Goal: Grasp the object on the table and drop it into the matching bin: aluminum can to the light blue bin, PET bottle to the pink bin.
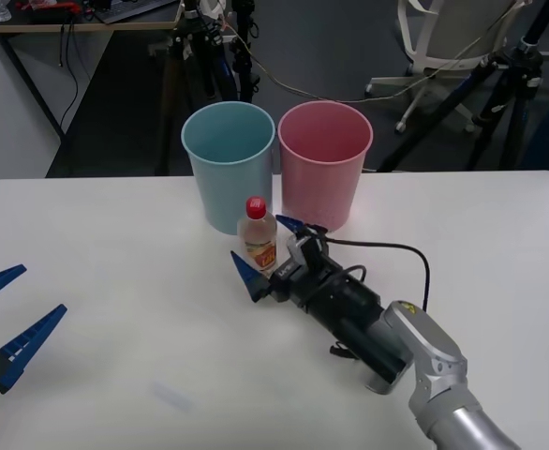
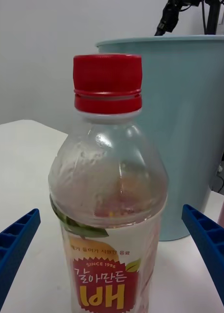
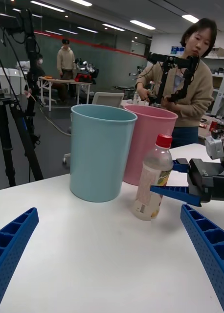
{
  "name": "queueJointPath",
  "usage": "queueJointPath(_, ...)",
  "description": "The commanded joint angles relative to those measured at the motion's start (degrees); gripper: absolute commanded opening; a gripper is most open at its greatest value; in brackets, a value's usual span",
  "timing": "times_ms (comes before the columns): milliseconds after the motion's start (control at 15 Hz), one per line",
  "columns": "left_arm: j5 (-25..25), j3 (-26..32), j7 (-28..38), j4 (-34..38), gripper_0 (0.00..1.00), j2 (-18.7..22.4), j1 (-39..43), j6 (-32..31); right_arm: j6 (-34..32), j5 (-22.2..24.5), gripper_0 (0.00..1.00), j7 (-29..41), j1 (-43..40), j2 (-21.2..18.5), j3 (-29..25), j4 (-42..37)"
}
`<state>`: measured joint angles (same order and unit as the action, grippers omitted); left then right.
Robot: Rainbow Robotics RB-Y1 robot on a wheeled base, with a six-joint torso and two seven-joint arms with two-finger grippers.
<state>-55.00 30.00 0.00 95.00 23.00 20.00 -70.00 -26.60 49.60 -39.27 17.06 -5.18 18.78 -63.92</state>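
Front view: PET bottle (image 1: 258,235) upright on table (image 1: 115,281), just before light blue bin (image 1: 229,164) and pink bin (image 1: 324,161), nearer gap between them. My right gripper (image 1: 269,251) low over tabletop, fingers spread wide, one each side of bottle, not touching it. Right wrist view: bottle (image 2: 109,195) between my two blue fingers (image 2: 210,244), gaps both sides, red cap on, blue bin behind. My left gripper (image 1: 10,319) parked at near left table edge, fingers apart, grasping nothing.
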Motion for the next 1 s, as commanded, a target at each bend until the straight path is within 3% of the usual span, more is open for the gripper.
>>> queueJointPath(67,0.0,0.0,0.0,0.0,1.0,0.0,0.0,0.0,1.2,-0.03,1.0,0.25,0.61,0.0,0.64,-0.07)
queueJointPath(867,0.0,0.0,0.0,0.0,1.0,0.0,0.0,0.0,4.1,-0.03,1.0,0.6,2.1,0.0,1.69,-0.07)
queueJointPath(933,0.0,0.0,0.0,0.0,1.0,0.0,0.0,0.0,4.1,0.06,0.82,0.6,2.1,0.0,1.61,-0.07)
queueJointPath(1000,0.0,0.0,0.0,0.0,1.0,0.0,0.0,0.0,4.19,0.06,0.51,0.6,2.1,0.0,1.61,-0.07)
